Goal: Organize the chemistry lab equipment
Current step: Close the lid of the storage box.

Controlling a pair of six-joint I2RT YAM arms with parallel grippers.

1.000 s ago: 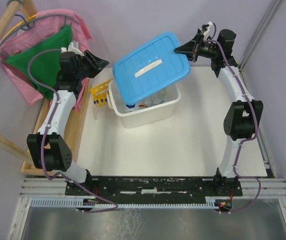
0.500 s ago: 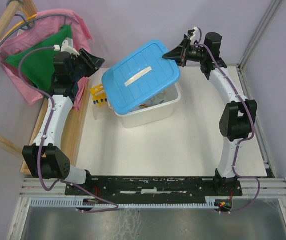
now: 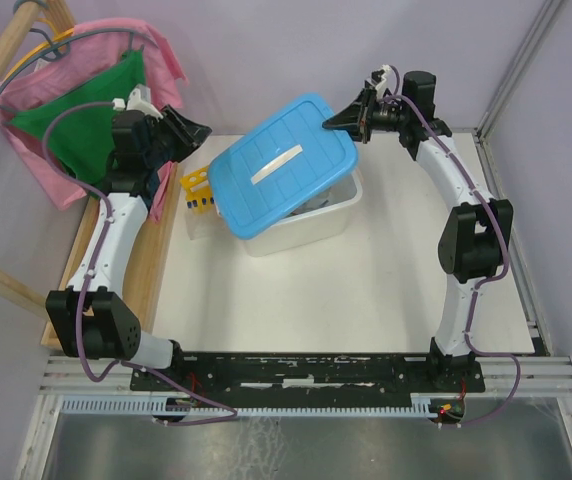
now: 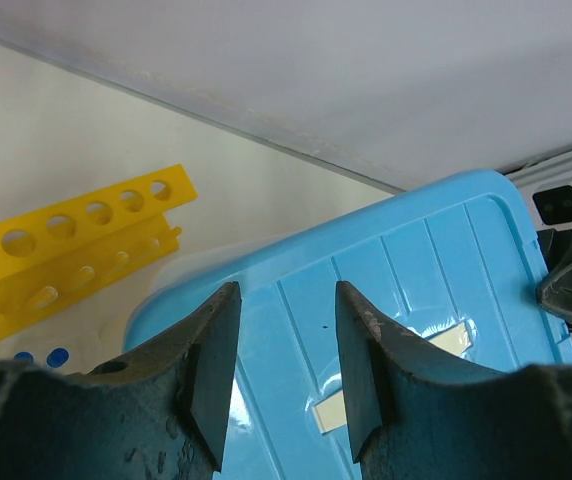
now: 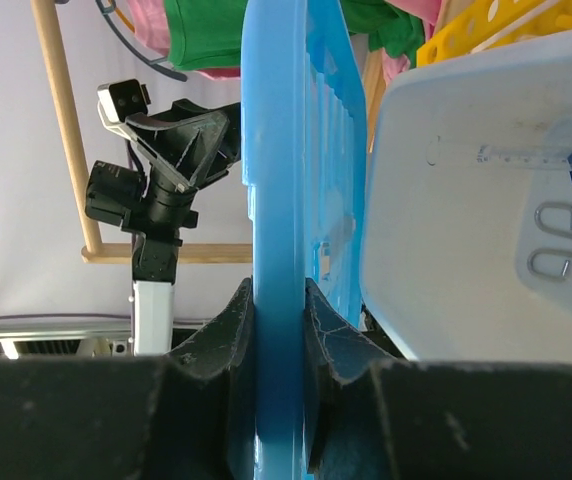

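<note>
Chemistry lab equipment sat gathered at the far left of the white surface, some of it inside a tub and some just beside it. The white tub stood near the far edge, left of the middle. Above it, a blue ribbed lid lay slanted across most of the opening, with a strip of pale tape on its top. Its far right corner was raised and its left end hung out past the tub's left wall. Whether the low end touched the rim could not be told.

The right end effector was clamped on the lid's raised corner; the wrist view showed both fingers pressed against the thin blue edge. The left end effector hovered over the far left corner with its fingers apart and nothing between them, pointing toward the lid.

A yellow tube rack stood at the far left corner, just beside the tub's left wall, its rows of round holes showing in the left wrist view. Two small blue caps showed beneath it. Inside the tub, against its white wall, lay the wire loop handles of the metal tongs and, above them, a thin clear rod with a blue tip.
</note>
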